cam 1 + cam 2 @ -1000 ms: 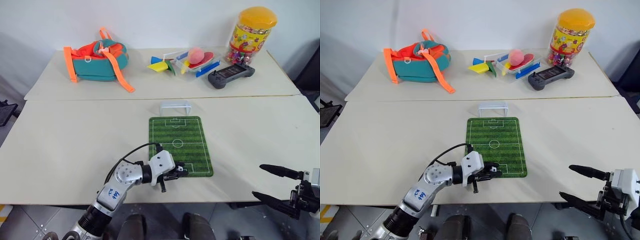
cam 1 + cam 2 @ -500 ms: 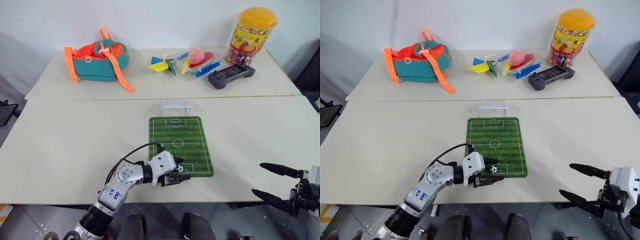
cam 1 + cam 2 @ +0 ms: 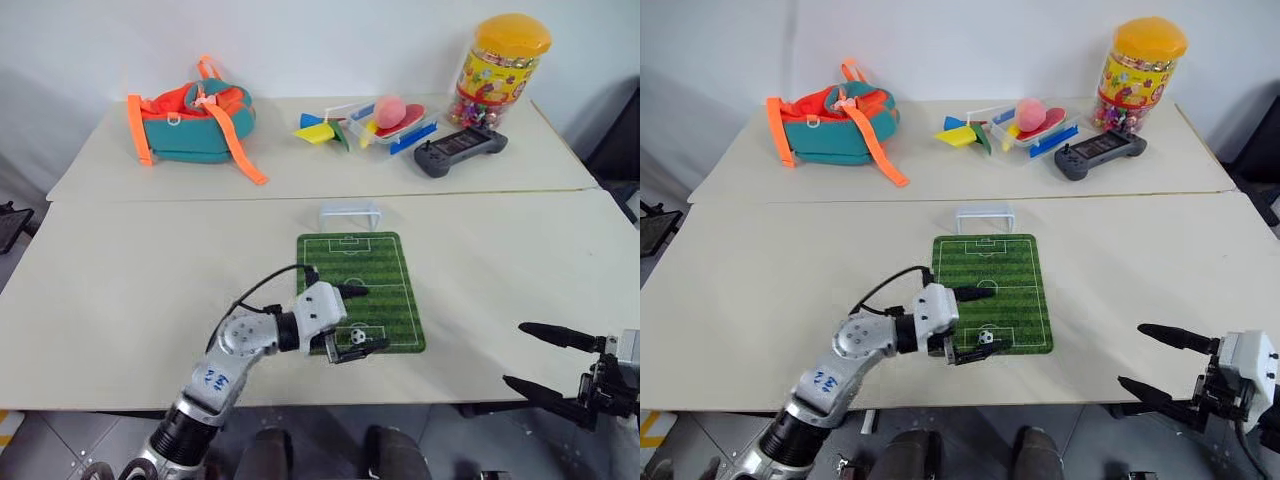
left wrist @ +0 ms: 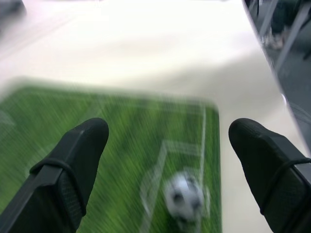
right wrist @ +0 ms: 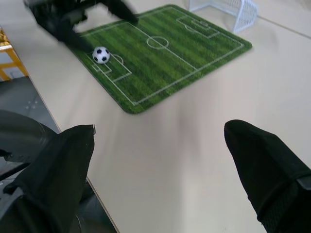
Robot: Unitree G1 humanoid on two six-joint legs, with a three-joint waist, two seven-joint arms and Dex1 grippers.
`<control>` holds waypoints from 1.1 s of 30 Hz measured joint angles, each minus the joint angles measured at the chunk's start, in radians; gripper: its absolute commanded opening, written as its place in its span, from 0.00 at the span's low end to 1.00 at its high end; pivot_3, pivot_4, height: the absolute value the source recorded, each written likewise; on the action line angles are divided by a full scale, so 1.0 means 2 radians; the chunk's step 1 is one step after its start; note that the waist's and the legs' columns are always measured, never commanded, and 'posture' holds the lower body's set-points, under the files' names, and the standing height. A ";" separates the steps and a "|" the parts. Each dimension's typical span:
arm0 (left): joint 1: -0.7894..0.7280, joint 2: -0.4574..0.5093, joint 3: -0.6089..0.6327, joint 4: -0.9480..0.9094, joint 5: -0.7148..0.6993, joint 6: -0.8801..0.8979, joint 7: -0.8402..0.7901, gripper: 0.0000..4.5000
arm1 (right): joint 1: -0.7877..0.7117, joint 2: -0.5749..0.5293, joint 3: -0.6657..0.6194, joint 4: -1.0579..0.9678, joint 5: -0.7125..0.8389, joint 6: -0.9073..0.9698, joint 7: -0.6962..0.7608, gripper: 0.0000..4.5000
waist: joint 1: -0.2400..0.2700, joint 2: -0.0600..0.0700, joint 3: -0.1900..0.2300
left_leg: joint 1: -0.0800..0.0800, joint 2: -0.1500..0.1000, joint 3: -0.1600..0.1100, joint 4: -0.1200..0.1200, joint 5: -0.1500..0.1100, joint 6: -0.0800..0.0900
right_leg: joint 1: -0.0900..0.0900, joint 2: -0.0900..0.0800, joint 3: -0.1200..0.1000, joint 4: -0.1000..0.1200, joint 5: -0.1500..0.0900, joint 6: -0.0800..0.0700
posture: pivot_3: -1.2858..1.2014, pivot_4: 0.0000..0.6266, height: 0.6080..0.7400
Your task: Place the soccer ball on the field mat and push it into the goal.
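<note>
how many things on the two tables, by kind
balls: 2 (soccer ball, pink ball)
mat: 1
goal: 1
backpack: 1
candy jar: 1
game controller: 1
toy tray: 1
total: 8

One soccer ball (image 3: 356, 337) lies on one field mat (image 3: 385, 275), and one goal (image 3: 349, 213) stands just beyond the mat's far end. There are two counters: the near counter (image 3: 130, 290) that carries the mat, and the far counter (image 3: 300, 165) behind the goal. Behind the goal, on that far counter, are one backpack (image 3: 190, 122), one clear tray of toys (image 3: 392, 125) with one pink ball (image 3: 391, 107) in it, one game controller (image 3: 461, 151) and one jar of sweets (image 3: 498, 66).
</note>
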 measured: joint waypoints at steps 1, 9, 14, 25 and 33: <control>-0.001 0.005 0.009 -0.011 -0.013 0.006 -0.007 0.95 | -0.001 0.000 0.000 0.001 0.005 0.000 0.006 1.00 | 0.000 0.000 0.000 | 0.000 0.000 0.000 0.000 0.000 0.000 | 0.000 0.000 0.000 0.000 0.000 0.000 | 0.52 0.24 1.00; 0.035 0.065 0.020 -0.028 -0.045 0.002 -0.067 0.44 | -0.024 0.001 0.002 0.018 0.012 -0.002 0.020 1.00 | 0.000 0.000 0.000 | 0.000 0.000 0.000 0.001 0.000 0.000 | 0.000 0.000 0.000 0.000 0.000 0.000 | 0.52 0.24 1.00; 0.045 0.077 -0.007 -0.041 -0.050 0.001 -0.091 0.09 | -0.022 0.014 0.010 0.018 -0.004 -0.008 0.007 1.00 | 0.002 0.000 0.000 | 0.000 0.000 0.000 0.001 0.000 0.001 | 0.000 0.000 0.001 0.000 0.000 0.000 | 0.52 0.24 1.00; -0.004 0.033 -0.065 0.062 0.008 0.000 -0.070 0.00 | 0.019 0.036 0.015 0.002 -0.022 -0.017 -0.030 1.00 | 0.001 0.000 0.000 | 0.000 0.000 0.000 0.002 -0.001 0.001 | 0.000 0.000 0.000 0.001 0.000 0.000 | 0.52 0.24 1.00; -0.080 -0.040 -0.050 0.145 0.068 0.017 0.034 0.00 | 0.031 0.042 0.015 -0.008 -0.022 -0.024 -0.051 1.00 | 0.002 0.000 0.000 | -0.001 0.000 0.000 0.003 -0.001 0.001 | 0.000 0.000 0.001 0.001 0.001 0.000 | 0.52 0.24 1.00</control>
